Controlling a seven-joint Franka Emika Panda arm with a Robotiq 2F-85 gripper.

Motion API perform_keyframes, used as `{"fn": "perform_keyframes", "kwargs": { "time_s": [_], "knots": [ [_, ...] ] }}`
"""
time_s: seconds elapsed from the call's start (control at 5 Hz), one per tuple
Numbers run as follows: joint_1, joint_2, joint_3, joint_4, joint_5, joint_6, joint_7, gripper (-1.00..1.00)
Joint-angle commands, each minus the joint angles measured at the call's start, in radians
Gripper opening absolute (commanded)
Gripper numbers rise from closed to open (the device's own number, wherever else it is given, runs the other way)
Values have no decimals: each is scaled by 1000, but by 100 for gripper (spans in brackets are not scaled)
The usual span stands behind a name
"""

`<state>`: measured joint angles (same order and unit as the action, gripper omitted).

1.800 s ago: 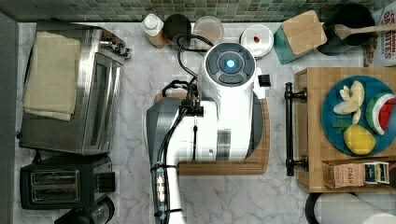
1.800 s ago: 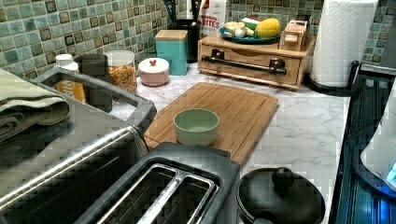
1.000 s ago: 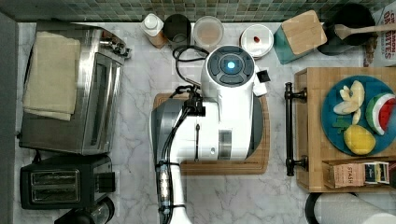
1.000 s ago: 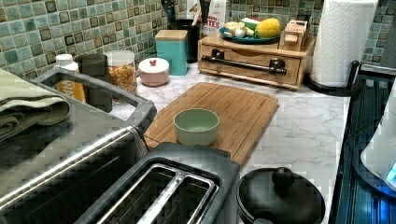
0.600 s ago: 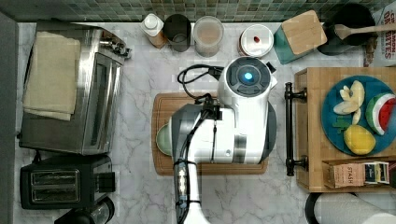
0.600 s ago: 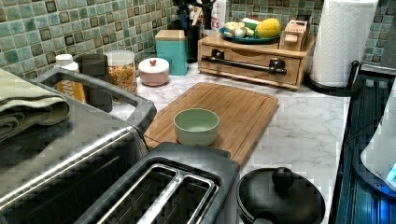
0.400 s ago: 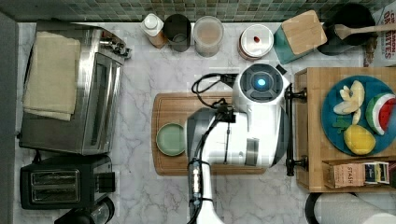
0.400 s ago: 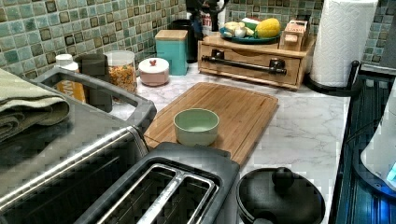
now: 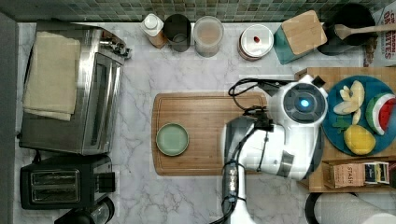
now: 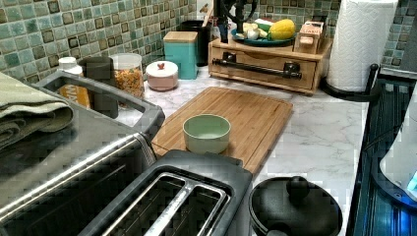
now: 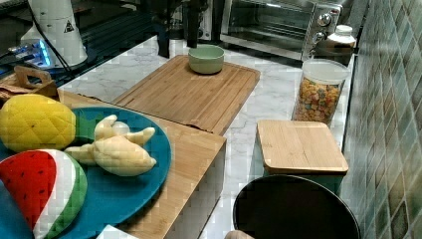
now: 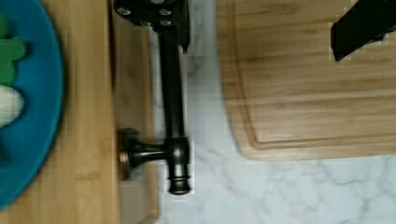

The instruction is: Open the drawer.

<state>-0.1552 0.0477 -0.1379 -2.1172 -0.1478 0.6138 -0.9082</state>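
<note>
Marble gap (image 12: 201, 56) between handle (image 12: 173, 102), board (image 12: 308, 79)

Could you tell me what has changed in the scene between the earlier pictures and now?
The arm has swung toward the top view's right, off the cutting board and over to the drawer's handle, uncovering the green bowl. The gripper now sits above the handle, jaws open, grasping nothing. The drawer is still closed; bowl, board and fruit plate stayed put.
</note>
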Motion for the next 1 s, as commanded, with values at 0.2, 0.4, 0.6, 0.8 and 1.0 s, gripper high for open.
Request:
{"fn": "perform_keyframes", "kwargs": {
  "time_s": [0.2,0.4,0.6,0.8,1.0],
  "knots": [
    [-14,27,14,-78,-85,130,-96,100],
    [-18,44,9,-85,-130,139,-95,100],
    [-36,58,-10,-105,-192,198,-63,100],
    [-64,85,-17,-74,-176,175,-112,100],
    [-125,91,14,-104,-155,241,-130,100]
  ]
}}
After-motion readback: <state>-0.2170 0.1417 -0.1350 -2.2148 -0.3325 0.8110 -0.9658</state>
